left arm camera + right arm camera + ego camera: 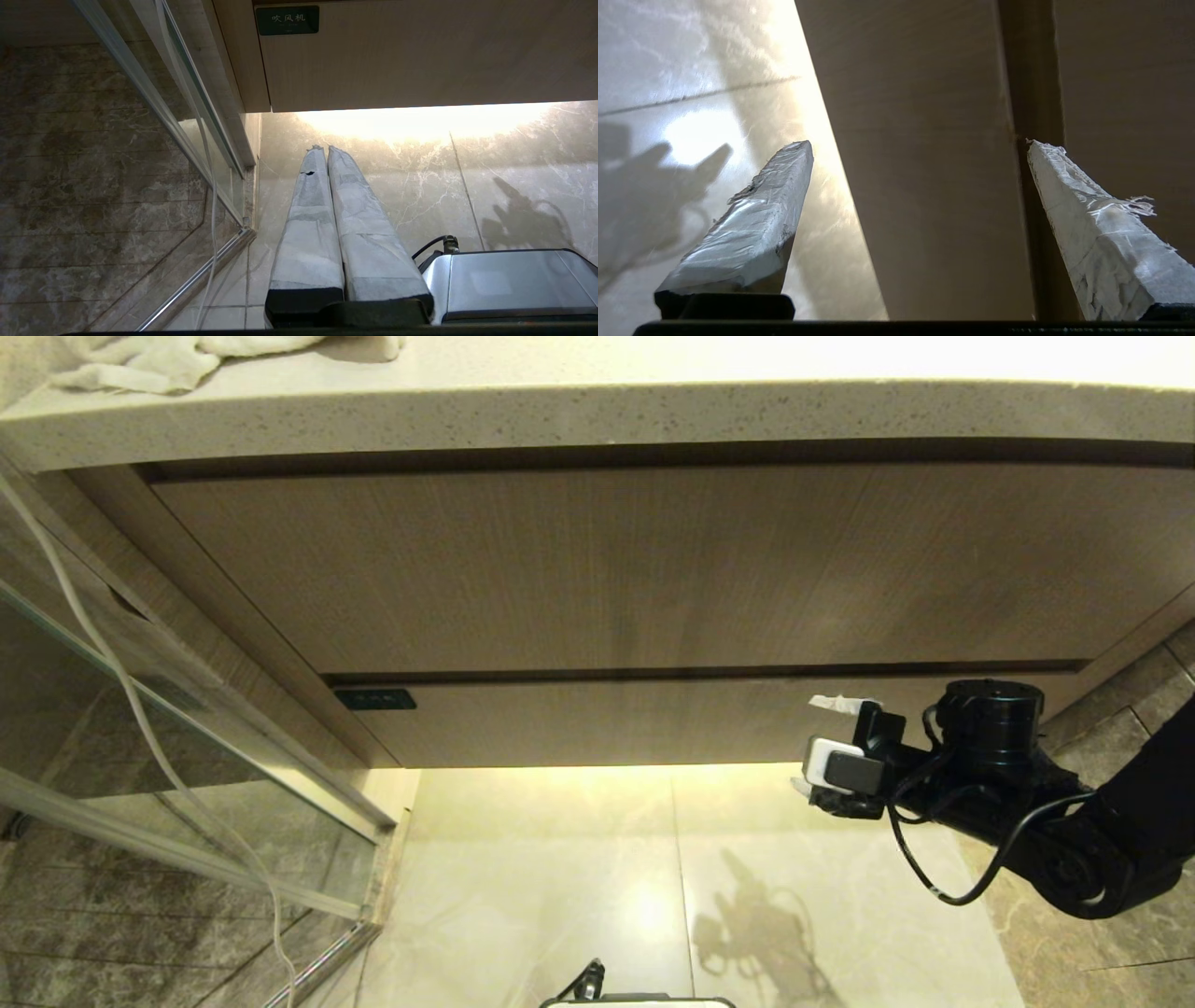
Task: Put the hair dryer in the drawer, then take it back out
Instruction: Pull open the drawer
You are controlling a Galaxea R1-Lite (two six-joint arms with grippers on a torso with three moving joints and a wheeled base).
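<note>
The drawer (653,723) is closed and the hair dryer is nowhere in view, so I cannot tell which steps are done; the right gripper (920,144), jaws spread and empty, faces the drawer front, the left gripper (327,149) jaws pressed together.

A home or hotel bathroom.
Speckled stone vanity top (597,415) over wood-grain drawer (653,723), glass shower partition (168,775), marble floor tiles (560,887).

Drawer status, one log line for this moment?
drawer: closed | right gripper: open, at drawer front | left gripper: shut, parked | hair dryer: not visible
</note>
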